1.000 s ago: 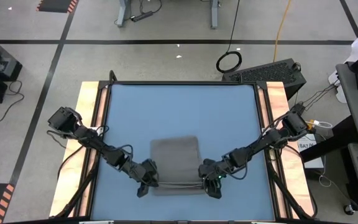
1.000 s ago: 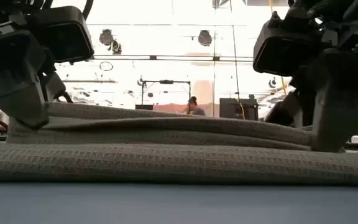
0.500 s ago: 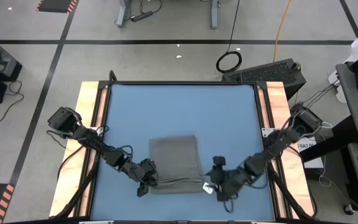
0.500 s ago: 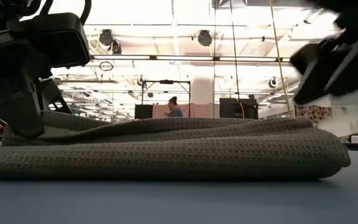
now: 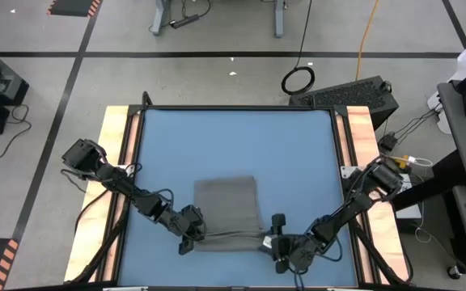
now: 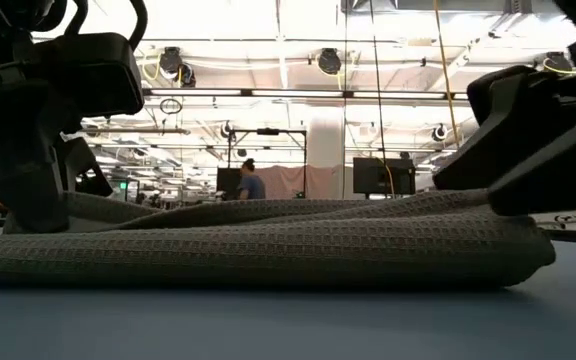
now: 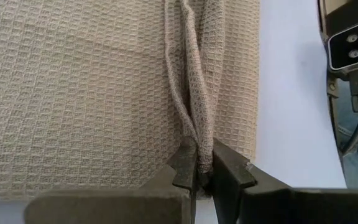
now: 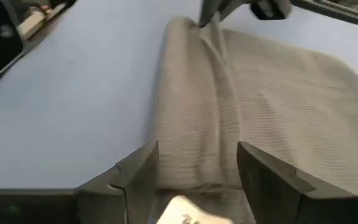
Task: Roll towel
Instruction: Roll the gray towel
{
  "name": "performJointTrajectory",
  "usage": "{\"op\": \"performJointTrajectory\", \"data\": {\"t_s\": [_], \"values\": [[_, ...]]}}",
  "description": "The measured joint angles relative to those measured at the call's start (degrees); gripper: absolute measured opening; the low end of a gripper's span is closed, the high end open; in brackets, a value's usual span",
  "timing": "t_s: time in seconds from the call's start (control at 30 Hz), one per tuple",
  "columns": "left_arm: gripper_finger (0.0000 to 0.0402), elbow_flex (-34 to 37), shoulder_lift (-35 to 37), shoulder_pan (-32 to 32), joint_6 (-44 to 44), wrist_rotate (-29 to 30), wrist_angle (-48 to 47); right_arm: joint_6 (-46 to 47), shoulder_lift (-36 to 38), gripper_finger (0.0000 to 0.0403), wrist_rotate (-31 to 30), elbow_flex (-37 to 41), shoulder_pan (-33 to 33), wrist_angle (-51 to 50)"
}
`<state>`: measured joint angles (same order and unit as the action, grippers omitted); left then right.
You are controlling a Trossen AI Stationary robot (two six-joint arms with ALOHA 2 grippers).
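The blue tabletop (image 5: 233, 145) holds the towel (image 5: 227, 206) toward its 6 o'clock edge, near end partly rolled. The left gripper (image 7: 204, 171) clamps the roll's left end, probably anchoring it. The right gripper (image 8: 197, 168) straddles the other end, spread apart and gripping nothing. Bare table lies toward 12 o'clock.

Grey-brown waffle-weave towel (image 5: 228, 204) on a plain blue tabletop (image 5: 233, 145), wooden side rails (image 5: 116, 162).

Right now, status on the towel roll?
Left gripper shut on towel fold. Right gripper open at the rolled edge's other end. Nothing in the way.
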<state>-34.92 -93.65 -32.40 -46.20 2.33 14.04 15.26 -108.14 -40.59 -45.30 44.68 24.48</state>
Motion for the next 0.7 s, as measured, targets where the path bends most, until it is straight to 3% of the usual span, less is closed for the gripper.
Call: {"op": "performJointTrajectory", "data": {"t_s": [0.43, 0.7], "values": [[0.0036, 0.0, 0.0, 0.0, 0.0, 1.0, 0.3, 2.9, -5.7, 0.0208, 3.4, -0.1, -2.7, 4.5], [0.0117, 0.0, 0.0, 0.0, 2.0, 1.0, 0.5, 6.5, -5.7, 0.0201, 8.8, -0.2, -4.6, 4.5]]}}
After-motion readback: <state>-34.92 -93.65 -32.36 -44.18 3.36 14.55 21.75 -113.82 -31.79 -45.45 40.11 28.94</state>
